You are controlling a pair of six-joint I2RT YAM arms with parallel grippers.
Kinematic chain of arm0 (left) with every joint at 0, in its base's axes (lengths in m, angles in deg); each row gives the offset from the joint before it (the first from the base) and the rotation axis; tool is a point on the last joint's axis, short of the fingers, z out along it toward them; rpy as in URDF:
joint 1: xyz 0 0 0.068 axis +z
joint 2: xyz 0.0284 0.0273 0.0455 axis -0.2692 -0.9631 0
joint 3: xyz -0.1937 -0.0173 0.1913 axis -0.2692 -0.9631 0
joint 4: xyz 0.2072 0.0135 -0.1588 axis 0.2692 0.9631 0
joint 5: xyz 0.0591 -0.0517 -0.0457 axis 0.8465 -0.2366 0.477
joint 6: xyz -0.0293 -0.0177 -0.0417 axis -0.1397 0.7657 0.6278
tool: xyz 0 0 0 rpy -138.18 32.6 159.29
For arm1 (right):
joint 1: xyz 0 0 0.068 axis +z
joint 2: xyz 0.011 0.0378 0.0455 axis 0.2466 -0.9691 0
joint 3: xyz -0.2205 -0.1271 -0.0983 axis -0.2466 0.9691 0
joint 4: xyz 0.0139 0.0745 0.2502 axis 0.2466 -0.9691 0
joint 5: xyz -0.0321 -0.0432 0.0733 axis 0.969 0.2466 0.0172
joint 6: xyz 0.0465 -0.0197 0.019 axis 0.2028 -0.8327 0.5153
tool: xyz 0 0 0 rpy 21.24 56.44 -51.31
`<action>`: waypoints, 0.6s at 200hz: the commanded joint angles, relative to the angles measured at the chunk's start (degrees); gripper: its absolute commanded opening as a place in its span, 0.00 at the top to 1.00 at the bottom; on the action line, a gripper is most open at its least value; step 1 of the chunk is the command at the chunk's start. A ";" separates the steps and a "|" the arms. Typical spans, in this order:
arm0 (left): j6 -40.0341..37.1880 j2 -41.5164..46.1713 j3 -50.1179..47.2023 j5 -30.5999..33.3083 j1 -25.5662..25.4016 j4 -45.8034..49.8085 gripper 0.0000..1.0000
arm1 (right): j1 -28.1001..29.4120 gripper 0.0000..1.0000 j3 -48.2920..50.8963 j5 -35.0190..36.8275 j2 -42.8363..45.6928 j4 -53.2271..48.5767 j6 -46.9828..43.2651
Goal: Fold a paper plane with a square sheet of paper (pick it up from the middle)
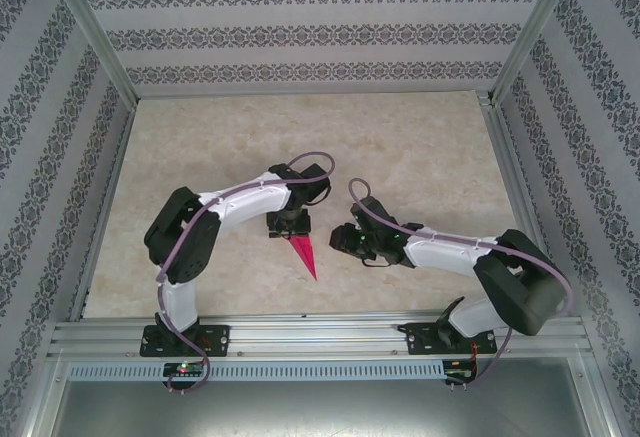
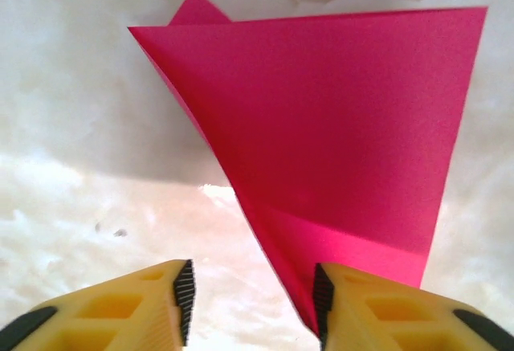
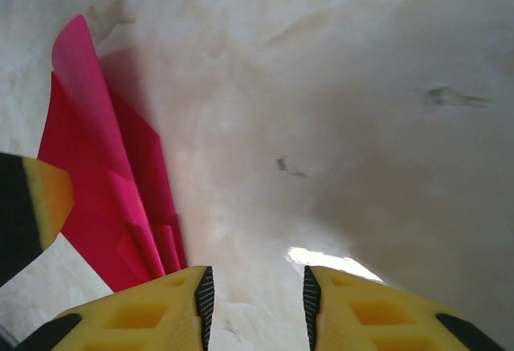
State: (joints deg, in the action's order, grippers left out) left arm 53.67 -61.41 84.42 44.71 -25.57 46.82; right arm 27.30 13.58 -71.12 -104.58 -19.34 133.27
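The magenta-pink paper is folded into a narrow paper plane (image 1: pixel 305 254), no longer a flat square. It lies on the table between the arms with its sharp tip toward the near edge. My left gripper (image 1: pixel 288 227) stands open over its wide end. In the left wrist view the paper plane (image 2: pixel 337 126) fans out ahead, and its narrow folded end rests against the inner pad of the right finger (image 2: pixel 323 295); the gap of the left gripper (image 2: pixel 253 299) is otherwise empty. My right gripper (image 1: pixel 342 240) is open just right of the paper plane (image 3: pixel 104 190), with nothing between its fingers (image 3: pixel 255 303).
The pale marbled table (image 1: pixel 420 147) stretches far behind the arms, fenced by aluminium rails (image 1: pixel 300 335) and patterned walls. A finger of the left gripper (image 3: pixel 32 206) shows at the left edge of the right wrist view, close to the paper.
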 commanded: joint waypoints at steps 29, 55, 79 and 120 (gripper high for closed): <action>-0.10 6.58 -5.49 1.42 -0.06 -1.46 0.68 | 1.73 0.59 -3.51 -6.28 -5.47 6.68 -1.68; -0.37 7.09 -7.16 1.56 0.22 -1.85 0.74 | 2.06 0.56 -4.65 -8.77 -8.55 9.37 -1.59; -0.63 7.56 -8.20 1.20 0.24 -2.79 0.75 | 2.40 0.55 -5.65 -10.88 -11.14 11.31 -1.46; -0.73 7.92 -8.10 1.20 0.32 -3.50 0.74 | 3.19 0.54 -6.18 -13.20 -12.95 14.26 -1.77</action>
State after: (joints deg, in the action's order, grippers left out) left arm 53.63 -55.16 76.58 45.08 -25.53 44.64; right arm 29.77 8.95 -81.61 -116.47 -8.37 132.68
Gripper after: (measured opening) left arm 0.255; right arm 0.461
